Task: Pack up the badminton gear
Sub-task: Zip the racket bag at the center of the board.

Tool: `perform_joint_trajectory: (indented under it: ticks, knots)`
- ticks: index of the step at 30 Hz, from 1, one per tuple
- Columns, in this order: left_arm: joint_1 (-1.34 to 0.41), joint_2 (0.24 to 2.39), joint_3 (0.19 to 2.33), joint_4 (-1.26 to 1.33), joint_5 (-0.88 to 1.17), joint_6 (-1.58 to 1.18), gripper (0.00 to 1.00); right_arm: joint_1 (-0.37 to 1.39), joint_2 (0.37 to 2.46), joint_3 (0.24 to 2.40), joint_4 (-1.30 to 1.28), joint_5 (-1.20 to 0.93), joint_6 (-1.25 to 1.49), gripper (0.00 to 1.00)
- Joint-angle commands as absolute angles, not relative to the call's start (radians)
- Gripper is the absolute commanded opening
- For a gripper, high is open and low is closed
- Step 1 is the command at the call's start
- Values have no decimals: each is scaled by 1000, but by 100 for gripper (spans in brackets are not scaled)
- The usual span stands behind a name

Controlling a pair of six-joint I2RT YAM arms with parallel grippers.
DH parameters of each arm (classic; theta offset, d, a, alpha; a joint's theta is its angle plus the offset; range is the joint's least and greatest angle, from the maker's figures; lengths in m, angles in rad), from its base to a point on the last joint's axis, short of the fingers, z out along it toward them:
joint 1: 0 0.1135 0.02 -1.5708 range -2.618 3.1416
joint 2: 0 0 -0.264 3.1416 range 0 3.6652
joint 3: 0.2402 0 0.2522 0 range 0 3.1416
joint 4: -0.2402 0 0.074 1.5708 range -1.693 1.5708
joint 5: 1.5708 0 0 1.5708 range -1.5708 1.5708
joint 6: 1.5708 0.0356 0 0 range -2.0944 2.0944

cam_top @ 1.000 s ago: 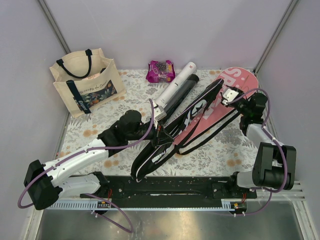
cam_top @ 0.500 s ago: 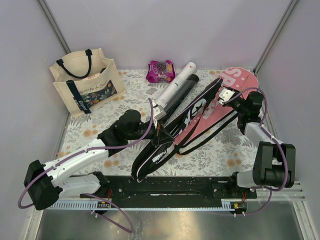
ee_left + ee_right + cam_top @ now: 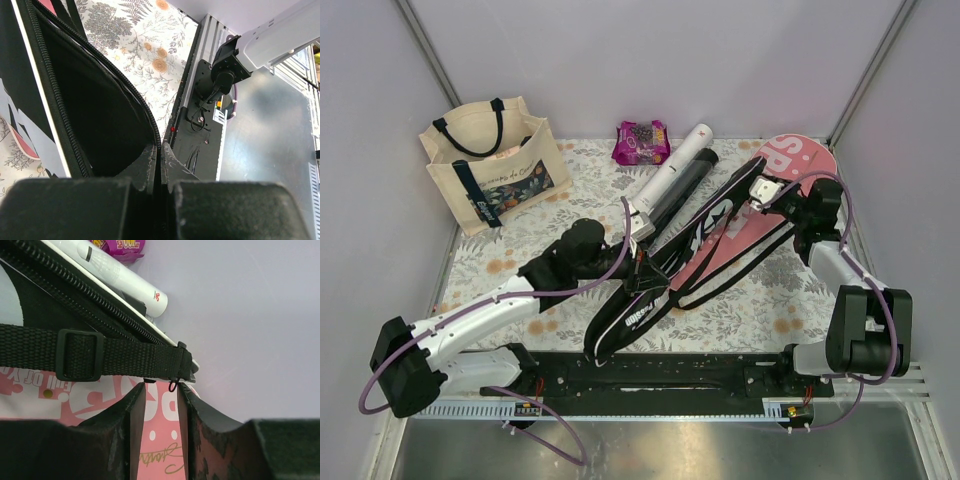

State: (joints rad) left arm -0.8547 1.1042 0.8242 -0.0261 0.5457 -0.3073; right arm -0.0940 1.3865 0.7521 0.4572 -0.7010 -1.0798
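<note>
Left wrist: left gripper pinches black cover (zipper edge)

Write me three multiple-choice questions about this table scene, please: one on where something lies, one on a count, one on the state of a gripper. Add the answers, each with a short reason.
1. Where on the table does the purple snack packet lie?
A. near edge, between the arm bases
B. far edge, left of the white tube's far end
C. right edge

2. How many long tubes lie side by side?
A. four
B. one
C. two

3. The left gripper is:
A. shut on the black cover's zip edge
B. wide open
C. shut on a tube

Answers:
1 B, the top view shows it by the back wall.
2 C, the white one and a black tube lie together.
3 A, its wrist view shows the fingers pressed together on the zip edge.
</note>
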Motion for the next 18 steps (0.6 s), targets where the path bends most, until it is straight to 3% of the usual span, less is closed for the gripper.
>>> perform_joint_trajectory:
  ticks: [1,10,13,16,18]
  knots:
    - [-851,1106,871,110,615,-316,0,-77,1351,813,403,-681,-1147,39]
    - [-853,1109,874,106,615,-311,0,-54,1353,844,342,-664,-1203,34]
    - [-850,1112,874,104,617,-311,0,-49,1351,853,330,-664,-1215,22]
    - [-851,1108,871,107,615,-311,0,-48,1350,868,305,-667,-1223,1]
    - [-851,1111,871,110,614,-313,0,-46,1347,877,284,-678,-1213,0]
